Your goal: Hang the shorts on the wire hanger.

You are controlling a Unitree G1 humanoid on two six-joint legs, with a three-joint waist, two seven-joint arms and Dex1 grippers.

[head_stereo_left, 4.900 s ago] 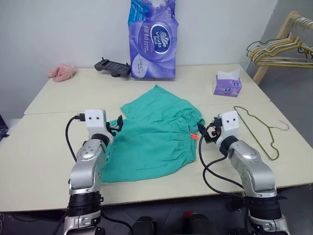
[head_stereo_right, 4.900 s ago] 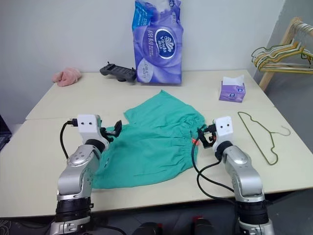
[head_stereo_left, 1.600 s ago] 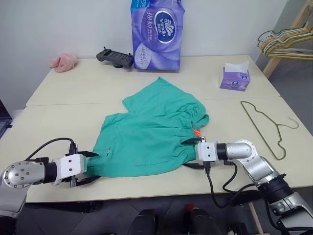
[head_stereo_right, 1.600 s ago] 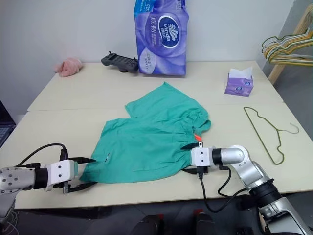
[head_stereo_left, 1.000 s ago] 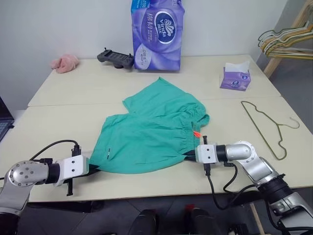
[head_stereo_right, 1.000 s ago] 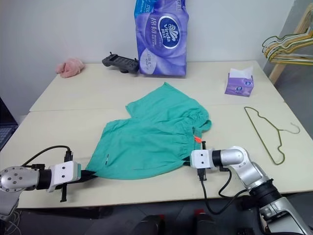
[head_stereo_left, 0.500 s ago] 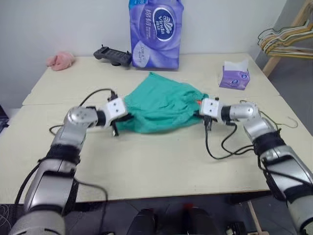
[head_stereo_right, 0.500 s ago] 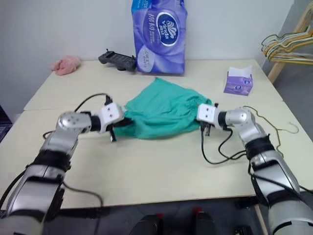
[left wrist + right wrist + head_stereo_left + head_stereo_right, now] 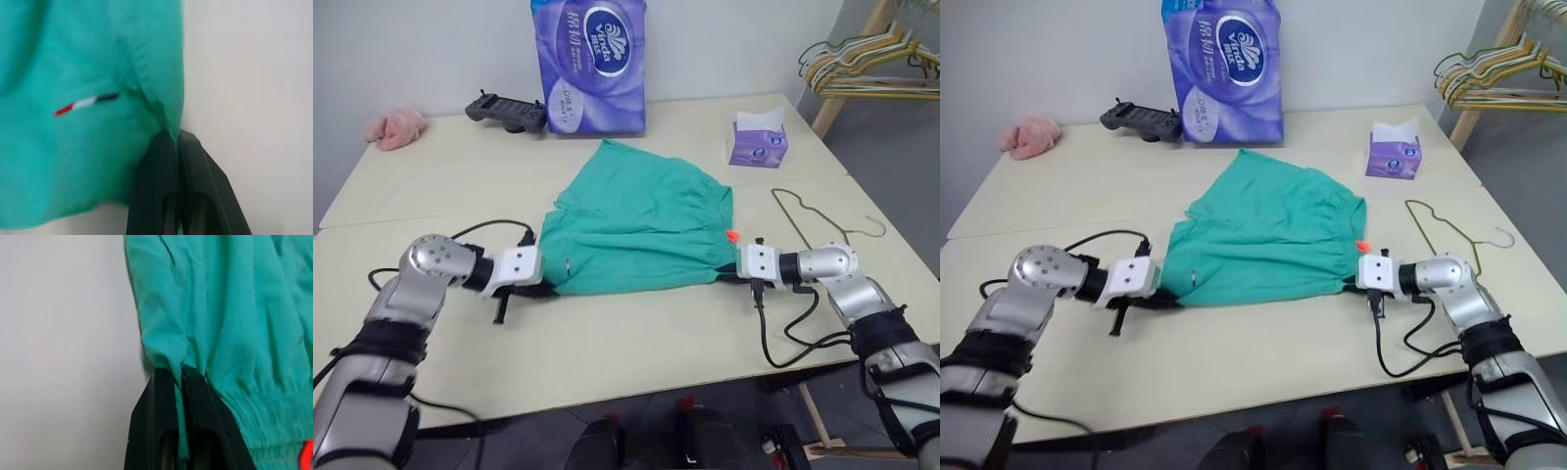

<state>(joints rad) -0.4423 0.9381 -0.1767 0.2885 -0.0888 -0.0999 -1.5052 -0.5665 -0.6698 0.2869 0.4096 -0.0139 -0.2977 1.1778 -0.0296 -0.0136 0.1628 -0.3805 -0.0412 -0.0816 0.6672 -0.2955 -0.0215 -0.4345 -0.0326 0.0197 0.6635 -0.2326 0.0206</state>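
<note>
Now shorts (image 9: 641, 225) (both claws clamped)

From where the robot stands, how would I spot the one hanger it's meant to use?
Start at the pale table and look to its right side, past the green shorts and in front of the small purple tissue box. The wire hanger lies flat and alone there, thin and olive-green, unlike the bunched hangers on the wooden rack beyond the table.
</note>
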